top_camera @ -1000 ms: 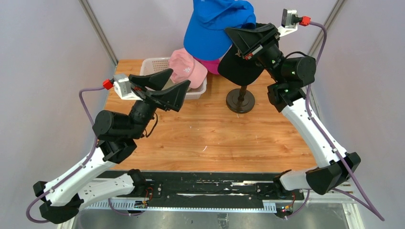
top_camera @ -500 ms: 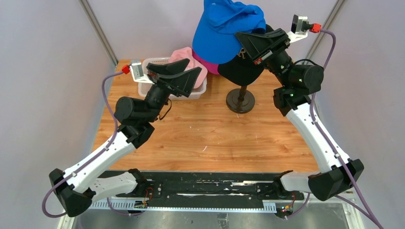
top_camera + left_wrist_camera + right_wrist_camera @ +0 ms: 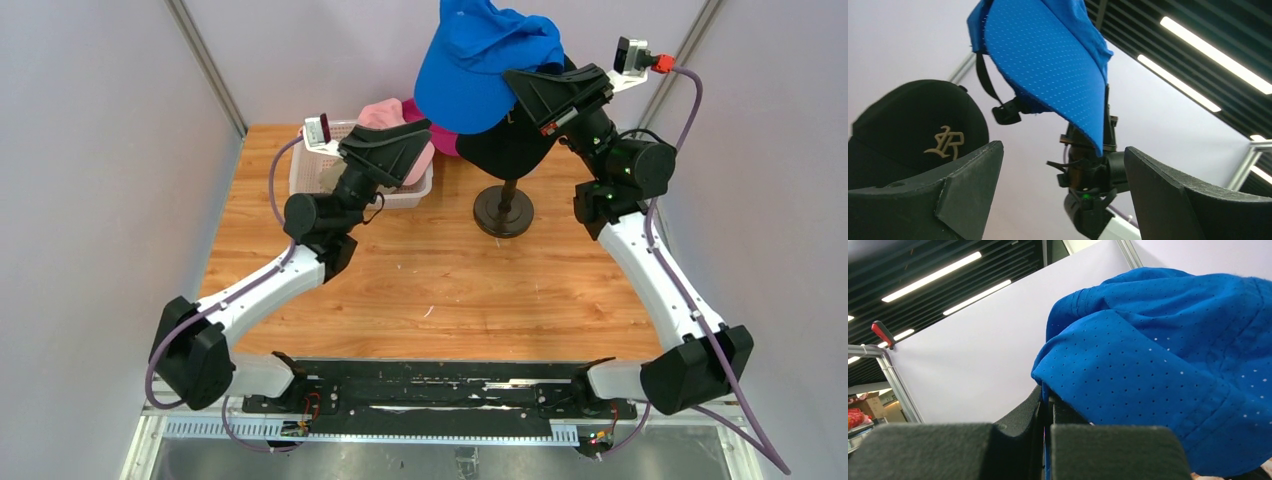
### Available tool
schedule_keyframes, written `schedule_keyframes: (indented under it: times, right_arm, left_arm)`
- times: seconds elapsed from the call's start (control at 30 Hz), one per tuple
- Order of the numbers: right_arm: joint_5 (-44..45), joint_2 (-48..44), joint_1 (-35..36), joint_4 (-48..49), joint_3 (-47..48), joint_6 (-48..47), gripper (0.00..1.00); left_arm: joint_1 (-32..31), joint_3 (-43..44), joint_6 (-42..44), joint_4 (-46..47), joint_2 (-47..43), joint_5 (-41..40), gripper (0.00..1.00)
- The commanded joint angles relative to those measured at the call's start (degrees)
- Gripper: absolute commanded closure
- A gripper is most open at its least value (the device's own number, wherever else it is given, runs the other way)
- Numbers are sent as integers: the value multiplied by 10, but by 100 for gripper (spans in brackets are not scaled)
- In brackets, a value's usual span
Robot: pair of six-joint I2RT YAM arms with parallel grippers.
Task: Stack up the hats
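The right gripper, pinched shut on the blue cap, holds it above the black cap (likely to drop it on). The left gripper gapes wide, empty.

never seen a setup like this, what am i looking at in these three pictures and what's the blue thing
Two robot arms are bolted to the near edge of a wooden table. The wide picture looks down from above and behind them; the other two come from a camera on each wrist, showing that arm's own fingers. The right gripper is shut on a blue cap, held up above a black cap on a stand. The left gripper is open and empty, near a white basket with a pink cap on it.
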Motion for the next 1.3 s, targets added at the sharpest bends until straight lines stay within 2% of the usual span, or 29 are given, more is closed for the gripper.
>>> schedule_keyframes:
  times: [0.0, 0.17, 0.5, 0.8, 0.93, 1.1, 1.27]
  right_arm:
    - [-16, 6, -13, 57, -7, 17, 100]
    - [-21, 19, -17, 70, -10, 20, 100]
    - [-26, 38, -17, 96, -13, 37, 99]
    - [-31, 41, -17, 106, -16, 41, 100]
    - [-36, 42, -18, 108, -14, 41, 100]
    - [-45, 46, -20, 106, -9, 46, 99]
    - [-43, 45, -23, 110, -13, 53, 99]
  left_arm:
    - [4, 15, -69, 100, 26, 25, 5]
    - [4, 27, -83, 119, 48, 31, 7]
    - [4, 47, -77, 93, 45, 27, 10]
    - [0, 85, -83, 89, 73, 34, 26]
    - [0, 88, -90, 101, 83, 36, 30]
    - [0, 94, -88, 103, 88, 40, 44]
    - [0, 98, -84, 103, 86, 42, 72]
